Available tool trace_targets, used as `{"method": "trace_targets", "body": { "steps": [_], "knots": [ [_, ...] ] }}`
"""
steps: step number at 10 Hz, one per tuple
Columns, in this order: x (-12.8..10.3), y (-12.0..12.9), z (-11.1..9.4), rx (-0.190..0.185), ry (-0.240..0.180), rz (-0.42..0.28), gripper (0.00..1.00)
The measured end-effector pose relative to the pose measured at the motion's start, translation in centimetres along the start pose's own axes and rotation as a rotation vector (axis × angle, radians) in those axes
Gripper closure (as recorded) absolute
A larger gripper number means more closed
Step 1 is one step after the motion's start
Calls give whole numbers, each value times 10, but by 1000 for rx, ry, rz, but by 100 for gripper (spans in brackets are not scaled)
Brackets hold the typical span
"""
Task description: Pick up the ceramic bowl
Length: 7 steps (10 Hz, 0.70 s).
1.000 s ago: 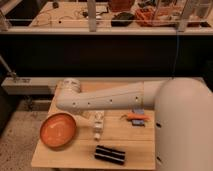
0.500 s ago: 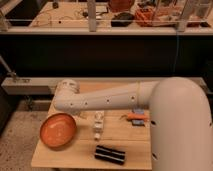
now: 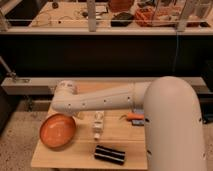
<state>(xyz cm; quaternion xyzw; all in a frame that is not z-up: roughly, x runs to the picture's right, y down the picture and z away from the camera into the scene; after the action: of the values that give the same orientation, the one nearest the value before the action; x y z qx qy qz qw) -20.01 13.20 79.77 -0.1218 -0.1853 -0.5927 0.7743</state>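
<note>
The ceramic bowl (image 3: pixel 57 131) is wide, shallow and orange-red. It lies on the left part of the wooden table (image 3: pixel 75 157), right side up. My white arm (image 3: pixel 100 102) reaches from the right across the table, and its wrist (image 3: pixel 65 95) hangs just above and behind the bowl. The gripper is mostly hidden behind the arm, but a fingertip shows below it. Nothing is on or in the bowl, and no part of the arm touches it.
A small white cup-like thing (image 3: pixel 98 125) stands mid-table, right of the bowl. A black ribbed object (image 3: pixel 109 154) lies near the front edge. An orange item (image 3: pixel 134 117) lies at the right by the arm. A dark counter (image 3: pixel 100 55) runs behind.
The arm's wrist has drifted slightly to the left. The bowl and the other objects have not moved.
</note>
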Motion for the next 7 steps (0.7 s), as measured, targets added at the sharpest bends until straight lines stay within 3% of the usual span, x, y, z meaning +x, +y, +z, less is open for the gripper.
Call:
{"method": "trace_targets", "body": {
  "steps": [7],
  "knots": [
    [-11, -16, 19, 17, -34, -57, 20]
  ]
}}
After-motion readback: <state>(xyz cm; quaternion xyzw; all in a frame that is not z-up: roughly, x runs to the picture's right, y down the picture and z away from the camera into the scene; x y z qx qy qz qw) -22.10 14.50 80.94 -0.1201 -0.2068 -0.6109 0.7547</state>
